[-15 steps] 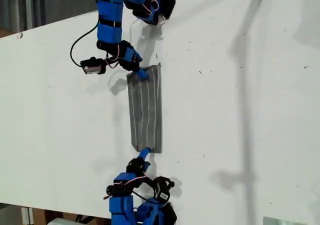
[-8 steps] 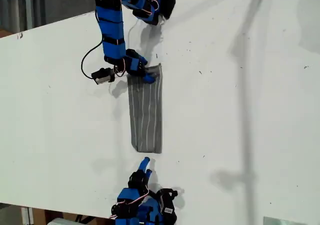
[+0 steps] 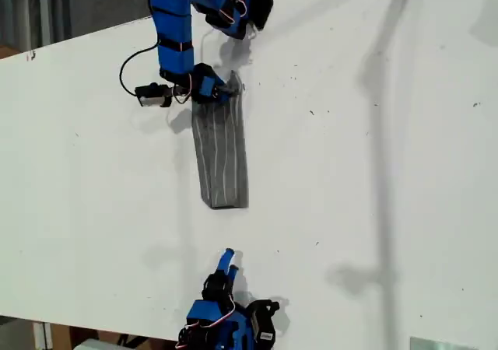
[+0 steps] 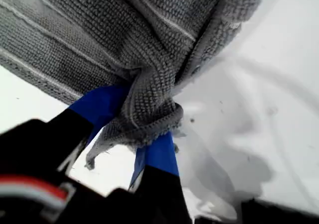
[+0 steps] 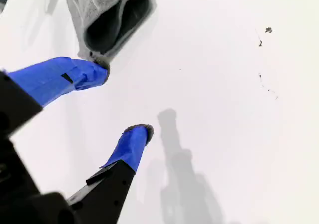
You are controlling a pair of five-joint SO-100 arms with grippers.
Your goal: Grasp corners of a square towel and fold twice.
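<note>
The towel [image 3: 222, 159] is pinched in my first claw [image 4: 144, 134].

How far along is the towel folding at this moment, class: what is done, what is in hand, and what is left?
Done: the towel lies as a narrow strip on the table, so one fold looks made. In hand: my first gripper pinches one end of it; my second gripper is open, holding nothing, apart from the other end. Left: bringing the ends together for the second fold.

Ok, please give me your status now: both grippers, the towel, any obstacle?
My first gripper shut on the towel end. My second gripper open, off it. Nothing in the way.
</note>
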